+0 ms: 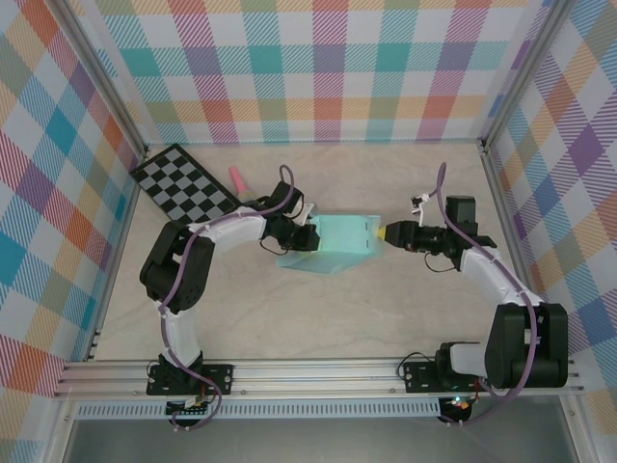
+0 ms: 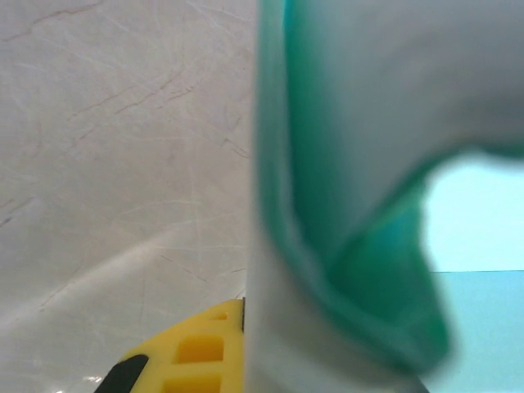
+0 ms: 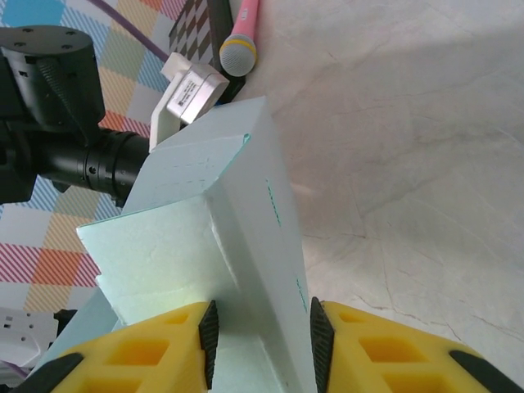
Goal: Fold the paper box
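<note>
Cannot resolve the paper box (image 2: 360,147) at the left wrist: blurred, cropped top and right. Cropped at the bottom edges: left fingers (image 2: 192,352), right fingers (image 3: 385,352).

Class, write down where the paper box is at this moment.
In the top view, the paper box stands mid-table between the left gripper and the right gripper, right of the checkerboard.

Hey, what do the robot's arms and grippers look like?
The left arm and right arm have white links, black joints and a purple cable running along each. The right gripper has chunky yellow fingers with black pads.
</note>
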Robot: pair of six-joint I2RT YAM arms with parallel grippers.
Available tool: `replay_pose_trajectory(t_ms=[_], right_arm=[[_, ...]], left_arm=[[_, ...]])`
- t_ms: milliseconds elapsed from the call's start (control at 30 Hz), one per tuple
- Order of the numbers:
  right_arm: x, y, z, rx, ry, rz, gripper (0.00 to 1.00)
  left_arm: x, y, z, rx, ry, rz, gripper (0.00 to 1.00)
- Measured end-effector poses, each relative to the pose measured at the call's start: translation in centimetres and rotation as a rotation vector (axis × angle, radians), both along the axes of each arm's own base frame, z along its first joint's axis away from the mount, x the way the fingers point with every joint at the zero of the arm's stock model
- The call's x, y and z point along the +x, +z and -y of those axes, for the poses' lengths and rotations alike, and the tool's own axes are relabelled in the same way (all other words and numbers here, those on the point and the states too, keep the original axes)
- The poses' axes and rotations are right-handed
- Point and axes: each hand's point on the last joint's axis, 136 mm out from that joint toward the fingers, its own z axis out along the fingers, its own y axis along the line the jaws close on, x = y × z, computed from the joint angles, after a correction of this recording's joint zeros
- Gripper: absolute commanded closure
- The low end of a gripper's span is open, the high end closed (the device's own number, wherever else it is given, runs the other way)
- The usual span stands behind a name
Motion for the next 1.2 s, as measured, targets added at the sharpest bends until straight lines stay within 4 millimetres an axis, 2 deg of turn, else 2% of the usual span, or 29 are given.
replay_pose_trajectory(t_ms=[100, 200, 300, 467, 633, 733, 833, 1067, 1200], right_arm=[[0.1, 0.6, -0.7, 0.017, 0.028, 0.033, 0.60], [0.3, 1.1, -1.1, 0.034, 0.043, 0.064, 0.49], [0.4, 0.7, -0.7, 0.007, 0.005, 0.077, 0.42], [-0.7, 0.3, 0.8, -0.063, -0.110, 0.119, 0.38], [-1.3, 1.7, 2.8, -0.131, -0.243, 0.227, 0.37], [-1.6, 2.0, 3.0, -0.139, -0.258, 0.251, 0.34], [-1.6, 1.3, 2.6, -0.151, -0.242, 0.236, 0.32], [0.1, 0.7, 2.4, -0.142, -0.278, 0.253, 0.27], [1.4, 1.0, 2.9, -0.136, -0.337, 0.342, 0.19]], left_arm=[[0.1, 0.0, -0.1, 0.002, 0.002, 0.003, 1.00], [0.2, 0.1, -0.1, -0.005, 0.000, 0.003, 1.00], [0.4, 0.2, -0.2, -0.011, 0.005, 0.003, 1.00], [1.3, 0.8, -0.8, -0.041, 0.069, -0.004, 1.00], [2.3, 2.5, -1.3, -0.079, 0.143, 0.000, 1.00], [2.4, 2.9, -1.2, -0.094, 0.166, -0.010, 1.00], [2.4, 3.1, -1.0, -0.110, 0.189, -0.033, 1.00], [3.1, 4.6, 0.3, -0.214, 0.246, -0.076, 1.00], [3.1, 5.2, 0.6, -0.245, 0.256, -0.095, 1.00]])
